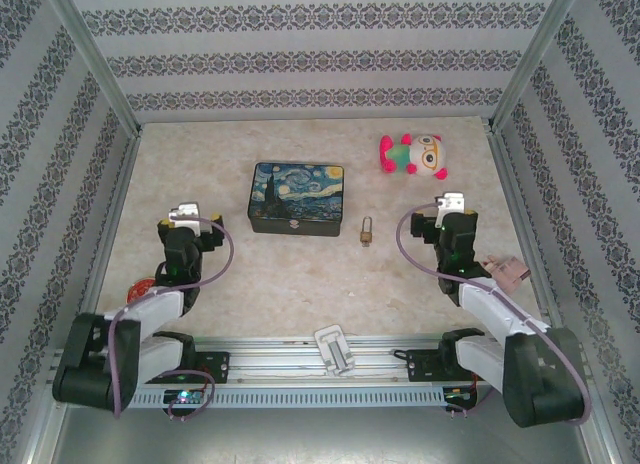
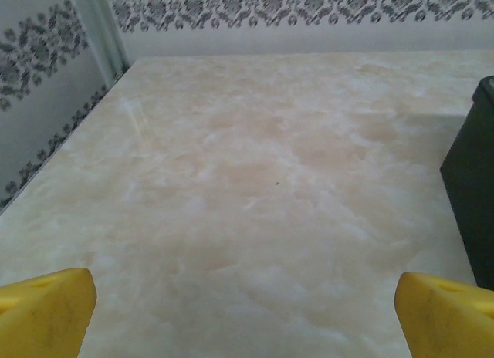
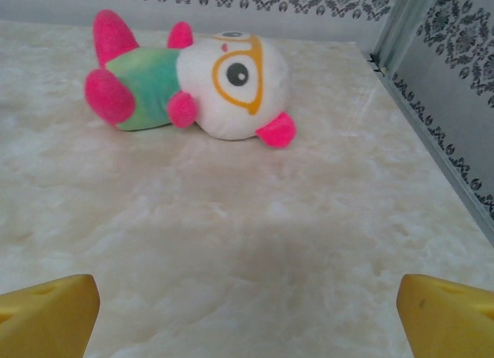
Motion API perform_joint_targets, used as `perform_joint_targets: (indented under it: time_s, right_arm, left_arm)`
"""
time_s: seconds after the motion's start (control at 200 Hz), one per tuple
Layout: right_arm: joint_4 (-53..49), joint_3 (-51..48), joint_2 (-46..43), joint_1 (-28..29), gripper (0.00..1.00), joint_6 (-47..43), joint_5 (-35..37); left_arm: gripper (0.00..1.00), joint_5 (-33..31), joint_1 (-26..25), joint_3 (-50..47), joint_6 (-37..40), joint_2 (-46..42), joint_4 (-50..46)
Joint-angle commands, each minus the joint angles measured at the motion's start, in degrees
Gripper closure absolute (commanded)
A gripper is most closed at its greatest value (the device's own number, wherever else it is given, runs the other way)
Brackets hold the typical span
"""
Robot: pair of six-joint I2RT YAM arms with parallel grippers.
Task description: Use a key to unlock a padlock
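The padlock (image 1: 367, 231) lies between the tin (image 1: 297, 197) and the right gripper (image 1: 452, 202) — we judge that arm nearer — shackle pointing away from the bases; its jaws, and the left gripper's (image 1: 186, 217), stand wide apart.

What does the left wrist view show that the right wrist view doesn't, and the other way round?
Left wrist: the dark side of the tin at the right edge, beyond the open left gripper. Right wrist: a plush toy lying on its side ahead of the open right gripper. Shared: the marbled table, a patterned wall at the back, and yellow fingertips spread wide apart.
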Motion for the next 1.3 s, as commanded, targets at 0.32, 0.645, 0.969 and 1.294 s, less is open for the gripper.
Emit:
perform_joint_targets:
  time_s: [0.32,0.645,0.969,1.294]
  right_arm:
    - [29.31,-4.01,14.70,-7.13,0.02,3.61,-13.89]
    - [34.84,-0.94,25.74,-9.91,0.02,5.79,-20.70]
    - [31.82,1.27,26.38,-9.81,0.02,2.07,-30.78]
    - [31.42,1.25,26.27,-9.56,0.02,2.61,-27.97]
  left_arm:
    - [0.01,13.56,2.18,2.30,3.55,4.82,11.58]
    - [0.01,13.60,3.49,-1.33,2.24,25.56,35.17]
    - [0.01,31.30,9.13,7.98,0.92,23.59,14.82]
    - [0.01,24.75,8.95,7.40,-0.99,23.40,15.54]
